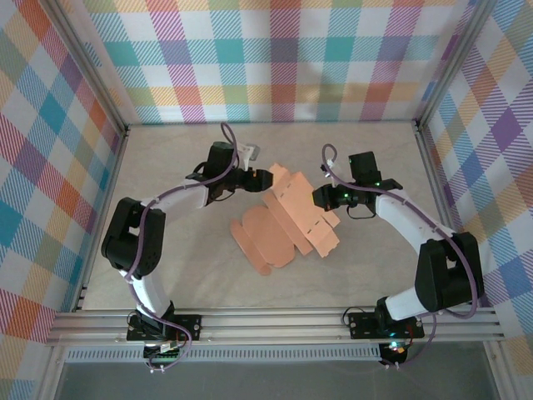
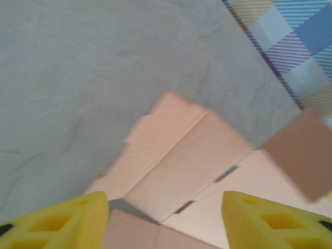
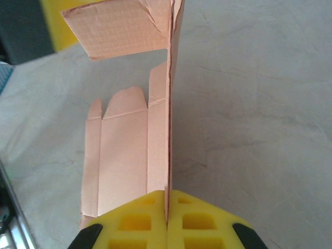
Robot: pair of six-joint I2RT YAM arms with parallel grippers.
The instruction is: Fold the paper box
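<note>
The paper box (image 1: 283,225) is a salmon-orange die-cut sheet, partly folded, lying mid-table between the two arms. My right gripper (image 1: 316,198) is at its right edge. In the right wrist view this gripper (image 3: 168,199) is shut on an upright panel of the paper box (image 3: 129,155), seen edge-on, with flat flaps lying to the left and one flap bent over at the top. My left gripper (image 1: 268,177) hovers at the sheet's far left corner. Its yellow fingers (image 2: 67,223) stand wide apart over the creased card (image 2: 176,150), open and pinching nothing.
The grey table (image 1: 183,267) is ringed by plaid walls (image 1: 275,58) and aluminium frame posts. A metal rail (image 1: 275,325) runs along the near edge by the arm bases. Bare tabletop lies to the left of and behind the sheet.
</note>
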